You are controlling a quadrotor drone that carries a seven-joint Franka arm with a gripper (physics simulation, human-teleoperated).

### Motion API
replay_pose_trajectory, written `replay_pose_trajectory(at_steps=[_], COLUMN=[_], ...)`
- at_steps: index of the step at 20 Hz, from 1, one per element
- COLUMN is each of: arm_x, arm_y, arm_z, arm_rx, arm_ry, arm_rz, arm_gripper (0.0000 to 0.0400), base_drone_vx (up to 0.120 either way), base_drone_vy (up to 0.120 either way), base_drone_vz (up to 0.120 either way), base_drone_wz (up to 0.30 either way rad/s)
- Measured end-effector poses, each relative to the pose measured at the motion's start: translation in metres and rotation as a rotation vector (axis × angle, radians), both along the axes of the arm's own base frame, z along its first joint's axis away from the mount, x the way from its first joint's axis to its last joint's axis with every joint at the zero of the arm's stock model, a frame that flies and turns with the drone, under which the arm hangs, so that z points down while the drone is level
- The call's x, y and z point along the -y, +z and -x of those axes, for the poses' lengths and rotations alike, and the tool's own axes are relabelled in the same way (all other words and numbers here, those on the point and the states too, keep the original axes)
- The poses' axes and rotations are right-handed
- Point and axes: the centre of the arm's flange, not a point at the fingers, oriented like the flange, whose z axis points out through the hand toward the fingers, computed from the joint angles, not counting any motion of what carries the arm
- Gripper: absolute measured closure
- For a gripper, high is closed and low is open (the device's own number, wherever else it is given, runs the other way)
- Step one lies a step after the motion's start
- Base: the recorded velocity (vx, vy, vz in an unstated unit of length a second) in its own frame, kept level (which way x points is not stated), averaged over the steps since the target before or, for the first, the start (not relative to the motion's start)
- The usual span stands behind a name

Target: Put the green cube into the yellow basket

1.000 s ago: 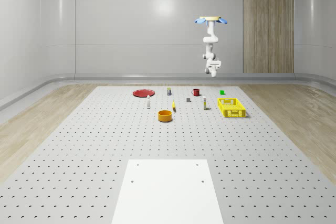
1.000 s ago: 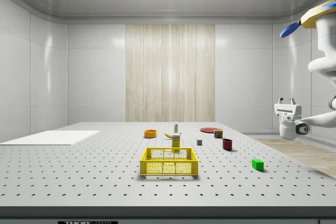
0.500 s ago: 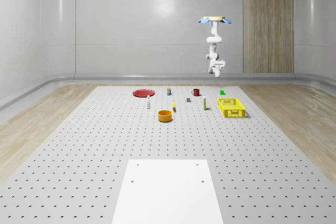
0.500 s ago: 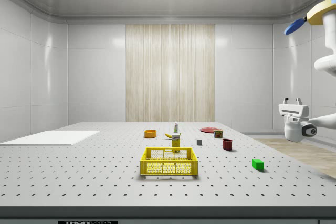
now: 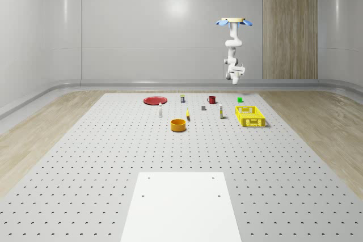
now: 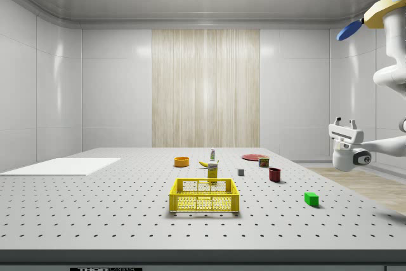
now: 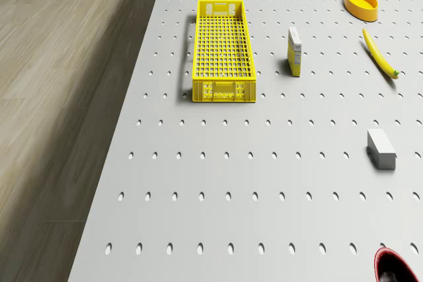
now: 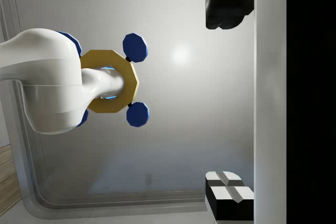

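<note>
The drone (image 5: 233,22) is hovering high beyond the table's far edge, having drifted slightly right, its empty gripper (image 6: 346,122) probably open, pointing up, nowhere near the green cube (image 6: 311,198) or yellow basket (image 6: 203,195)

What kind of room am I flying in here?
Likely a simulated indoor test room: plain glossy walls, a big perforated table with a yellow basket and green cube, and the drone hovering above.

On my side view the right frame edge cuts off the drone (image 6: 388,12) and its arm; lower right in the drone view, the red cup (image 7: 396,267) is clipped.
</note>
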Motion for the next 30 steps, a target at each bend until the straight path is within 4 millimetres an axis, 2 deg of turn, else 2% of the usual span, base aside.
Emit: replay_pose_trajectory(at_steps=[4,8,11,14,16,18,21,25,30], arm_x=[-0.017,-0.045,-0.069,-0.081,-0.075,-0.06,-0.034,-0.009,0.007], arm_y=[-0.005,-0.021,-0.051,-0.098,-0.132,-0.158,-0.182,-0.194,-0.198], arm_z=[0.0,0.0,-0.001,-0.002,-0.004,-0.005,-0.005,-0.006,-0.006], arm_rx=[0.003,0.005,0.005,0.004,0.003,0.001,-0.001,-0.002,-0.003], arm_ry=[-0.005,-0.015,-0.027,-0.043,-0.055,-0.066,-0.077,-0.082,-0.081], arm_rz=[0.174,0.499,0.886,1.382,1.726,2.036,2.393,2.678,2.844], arm_gripper=[0.0,0.0,0.0,0.0,0.0,0.0,0.0,0.0,0.0], base_drone_vx=[0.12,0.12,0.12,0.12,0.12,0.12,0.12,0.02,0.0], base_drone_vy=[0.0,0.0,0.0,0.0,0.0,0.0,0.0,0.0,0.0], base_drone_vz=[-0.08,-0.12,-0.12,-0.12,-0.12,-0.12,-0.12,-0.12,-0.12], base_drone_wz=[0.0,0.0,0.0,0.0,0.0,0.0,0.0,0.0,0.0])
